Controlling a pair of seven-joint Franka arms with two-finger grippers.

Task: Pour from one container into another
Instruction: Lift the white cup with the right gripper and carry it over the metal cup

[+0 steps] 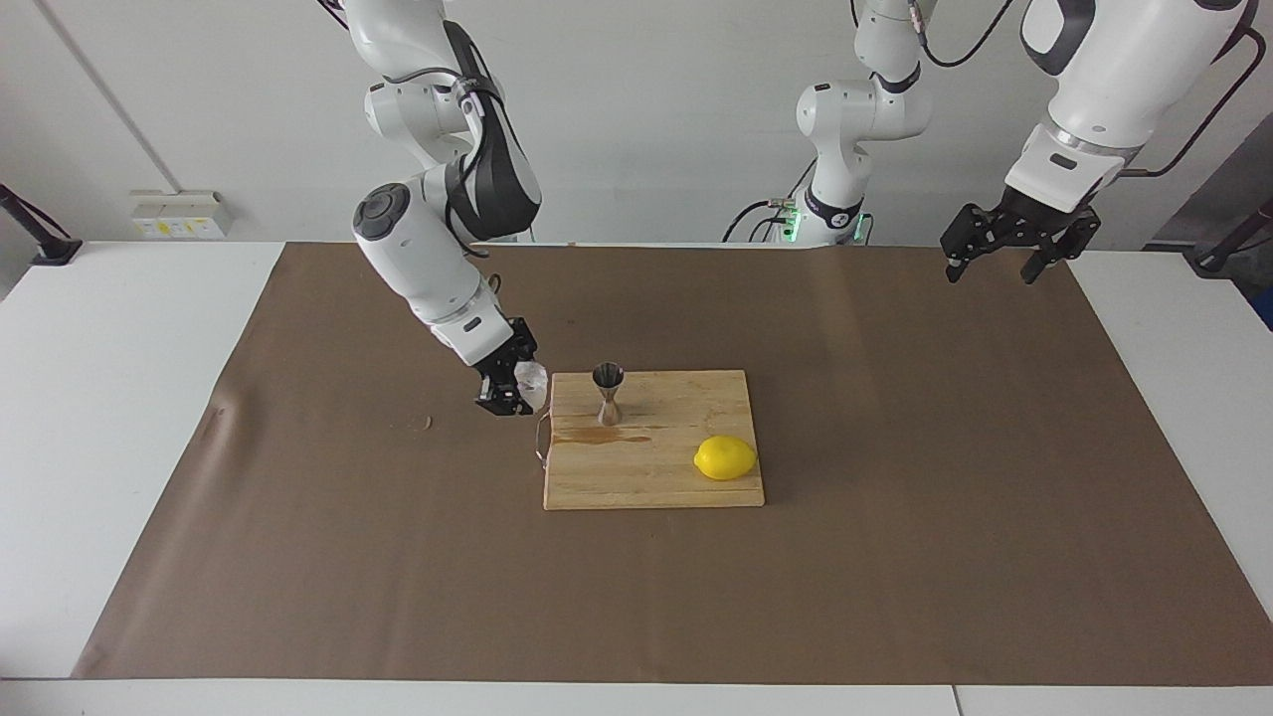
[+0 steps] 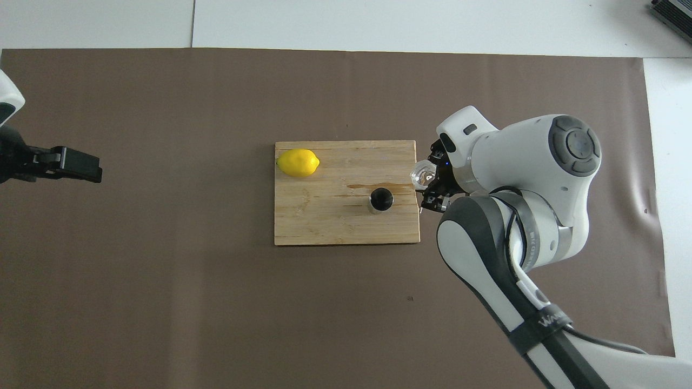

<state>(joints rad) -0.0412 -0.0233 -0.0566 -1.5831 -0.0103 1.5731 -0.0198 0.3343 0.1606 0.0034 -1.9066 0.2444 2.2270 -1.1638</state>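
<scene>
Clear glass, that is what the right gripper [image 1: 509, 390] is clamping: the little cup [image 1: 531, 379], up in the air over the handle edge of the cutting board [image 1: 686, 477]. The steel jigger [image 1: 608, 393] is standing upright on the board, close to that same edge, with a wet streak just beside its foot. A lemon [image 1: 725, 457] is sitting on the board too, well apart from the jigger, toward the left arm's end. The left gripper [image 1: 1006, 254] is waiting with fingers apart over the mat [image 1: 895, 557], clear of the board. The risk, I reckon: the jigger's mouth is narrow, so an early tilt is likely spilling onto the wood, and a low swing could be knocking it over.
</scene>
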